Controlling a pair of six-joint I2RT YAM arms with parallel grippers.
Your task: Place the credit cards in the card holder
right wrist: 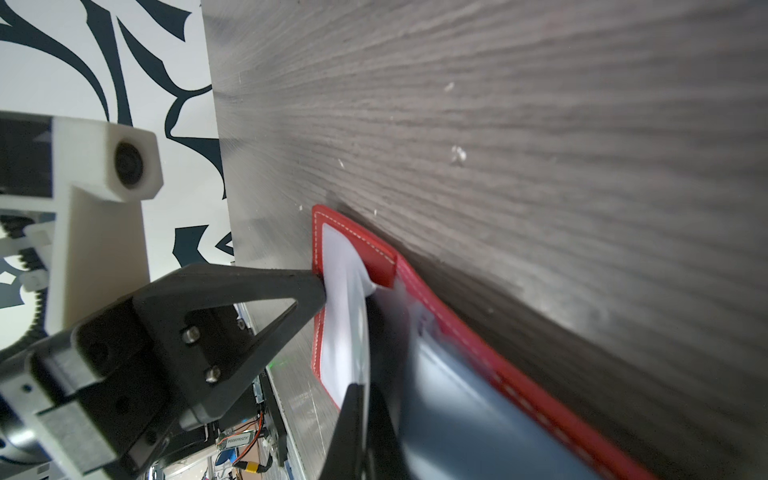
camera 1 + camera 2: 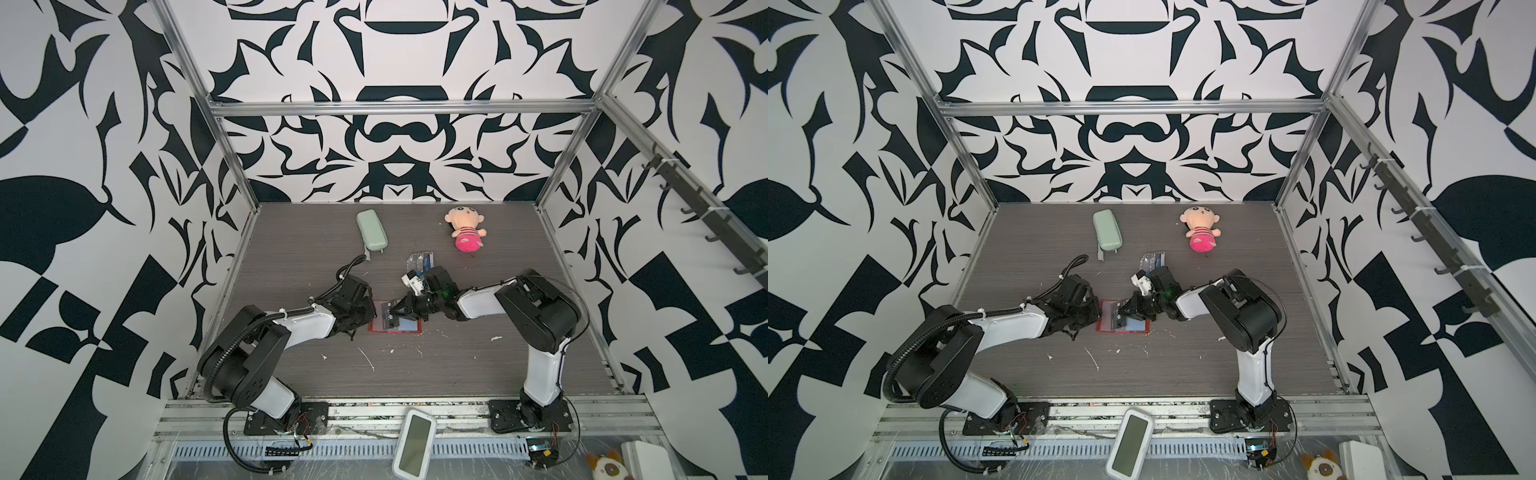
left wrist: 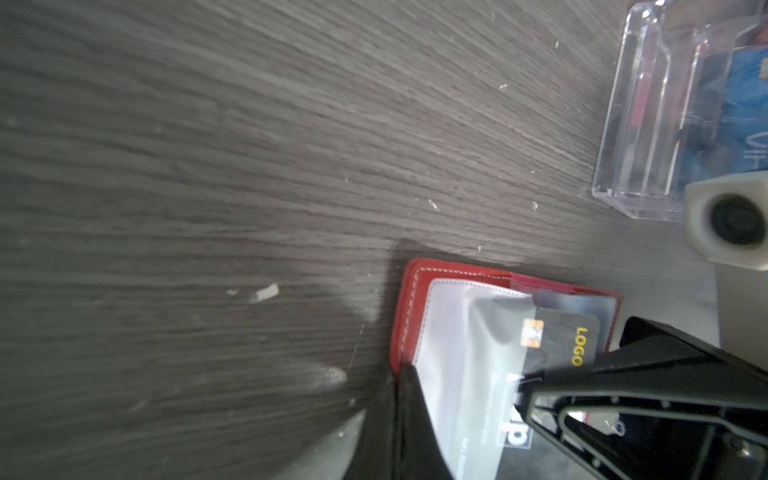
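Where the front rail (image 2: pixel 457 409) runs nearest the camera, a white device (image 2: pixel 414 442) with a grey screen lies tilted across it, with a plush cat (image 2: pixel 604 468) and a white box (image 2: pixel 638 455) off at the right corner. Beyond the rail, on the grey table (image 2: pixel 291 257), the red holder (image 2: pixel 395 332) lies open and flat between the two arms, about mid-table. The left gripper (image 2: pixel 372 318) sits at the holder's left edge with its jaws closed. In the right wrist view its fingertip (image 1: pixel 316 284) meets the crumpled sleeve at the holder's red border. The right gripper (image 2: pixel 395 313) reaches in from the right over the holder, jaws closed on the black card (image 2: pixel 387 319), which slants down toward the sleeve. In the left wrist view the card's free end, with its gold chip and "LOGO" lettering, lies partly under the raised sleeve, and the rest is outside it in the gripper. Just behind the right wrist stands a clear box (image 2: pixel 415 259) with the blue card (image 2: pixel 426 262) inside, apart from the holder. Farther back, a green case (image 2: pixel 371 235) lies left of centre and a pink doll (image 2: pixel 465 230) to the right, both near the back wall.
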